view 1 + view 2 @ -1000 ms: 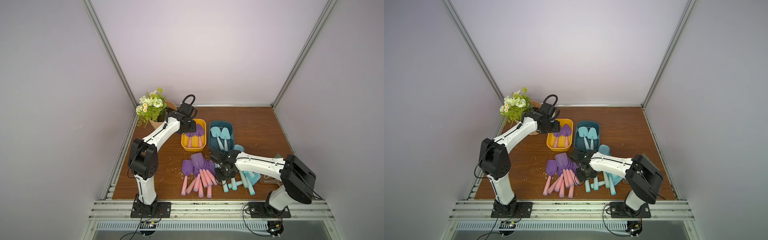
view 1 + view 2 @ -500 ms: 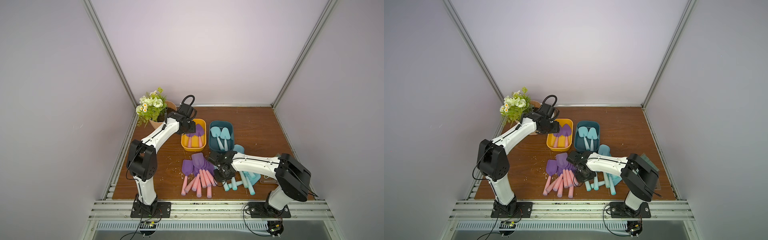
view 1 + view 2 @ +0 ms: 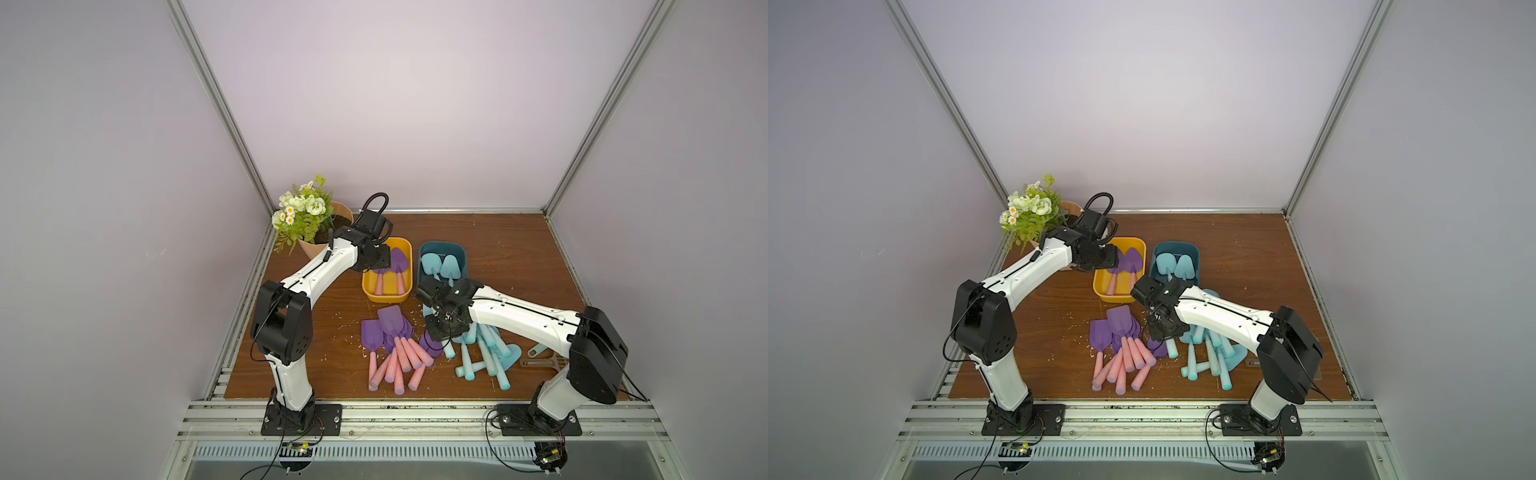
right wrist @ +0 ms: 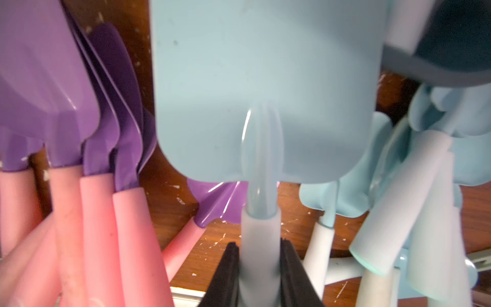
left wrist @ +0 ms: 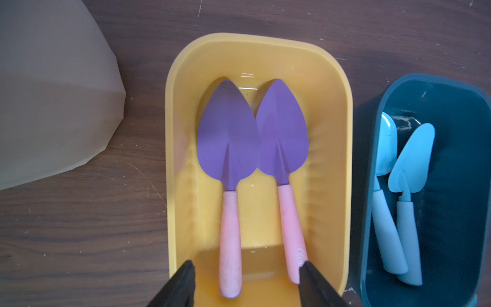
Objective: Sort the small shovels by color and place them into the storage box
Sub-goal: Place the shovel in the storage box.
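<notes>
Two storage boxes stand side by side at the back: a yellow box [image 3: 388,297] [image 5: 255,40] holding two purple-bladed, pink-handled shovels [image 5: 228,133], and a dark teal box [image 3: 440,245] [image 5: 372,186] holding two turquoise shovels [image 5: 410,159]. In front lie a heap of purple shovels [image 3: 395,345] and a heap of turquoise shovels [image 3: 486,353]. My left gripper [image 5: 246,264] [image 3: 380,262] hovers open above the yellow box, holding nothing. My right gripper [image 4: 259,243] [image 3: 444,328] sits low between the two heaps, shut on the handle of a turquoise shovel [image 4: 263,93].
A paper-wrapped flower pot [image 3: 316,224] [image 5: 53,93] stands at the back left, close to my left arm. Grey metal tools [image 3: 540,361] lie right of the turquoise heap. White flecks dot the wooden floor. Enclosure walls bound three sides.
My right gripper has closed on the turquoise shovel's handle and risen slightly, shifting toward the teal box. The left arm has hardly moved.
</notes>
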